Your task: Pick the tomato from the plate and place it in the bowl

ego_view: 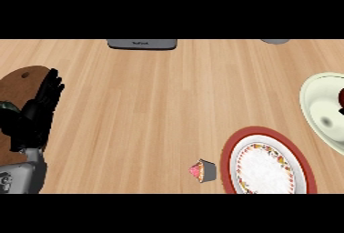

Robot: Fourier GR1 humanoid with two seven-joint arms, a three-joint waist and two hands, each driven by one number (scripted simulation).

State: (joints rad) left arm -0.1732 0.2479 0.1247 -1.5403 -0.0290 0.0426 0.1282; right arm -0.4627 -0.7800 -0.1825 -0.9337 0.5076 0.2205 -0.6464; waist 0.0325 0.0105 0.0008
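Head view, looking steeply down on a light wooden desk [148, 113]. Left hand [39, 113] shows at the left edge, black, fingers [52, 86] straight and relaxed, pointing up, holding nothing; it rests over a brown wooden board [20, 79] that has a small hole near its top. Grey forearm enters at the lower left corner. Right hand shows only as a black fingertip at the right edge. At lower right sits a plate [232, 150] with a red rim, a patterned inner ring and a white centre; nothing lies on it. Just to the left of the plate, close to its rim, a small cupcake [201, 171] lies tipped on its side, dark wrapper toward the plate, pink top facing left. At the right edge, a pale cream bowl [316, 104], partly cut off by the frame. Inside it, at the very edge of view, a dark red round thing [341, 101], only a sliver visible; likely the tomato, cannot tell for sure. Along the top edge: a grey flat appliance [142, 44] with small lettering, and further right a small grey object [275, 41], mostly cut off.
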